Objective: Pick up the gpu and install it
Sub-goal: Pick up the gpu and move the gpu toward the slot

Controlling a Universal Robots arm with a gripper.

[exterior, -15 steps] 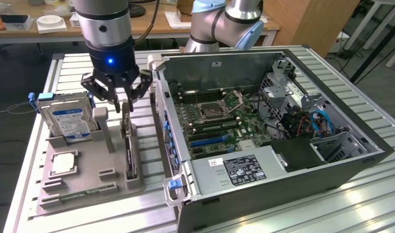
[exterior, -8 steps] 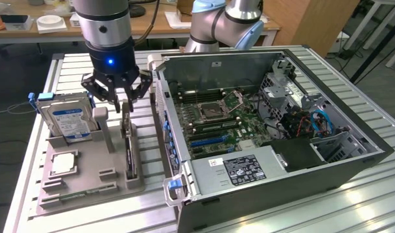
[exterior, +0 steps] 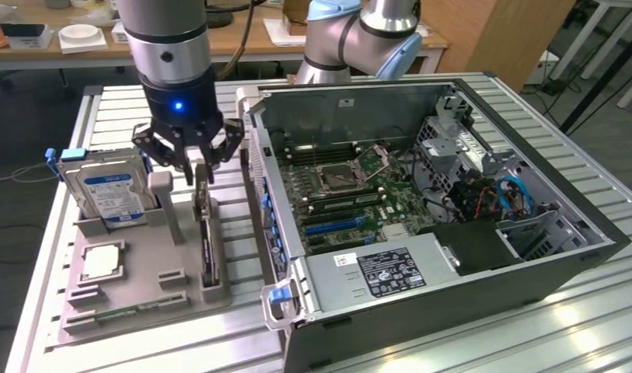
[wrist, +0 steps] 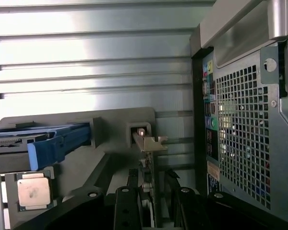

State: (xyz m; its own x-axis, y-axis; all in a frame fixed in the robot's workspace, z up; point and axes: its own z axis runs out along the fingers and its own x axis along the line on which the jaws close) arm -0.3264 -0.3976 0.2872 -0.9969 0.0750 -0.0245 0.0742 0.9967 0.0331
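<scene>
The gpu stands on edge in a slot of the grey holder, its pale metal bracket end pointing up. My gripper hangs straight above that end, open, with a jaw on either side of the bracket and a small gap showing. In the wrist view the gpu runs edge-on between the two dark fingers, and the gripper straddles it. The card still sits down in its slot.
A silver hard drive with a blue-white label stands in the same holder, beside a square processor chip. The open computer case with its motherboard lies at the exterior view's right, close to the holder. Its perforated rear panel shows in the wrist view.
</scene>
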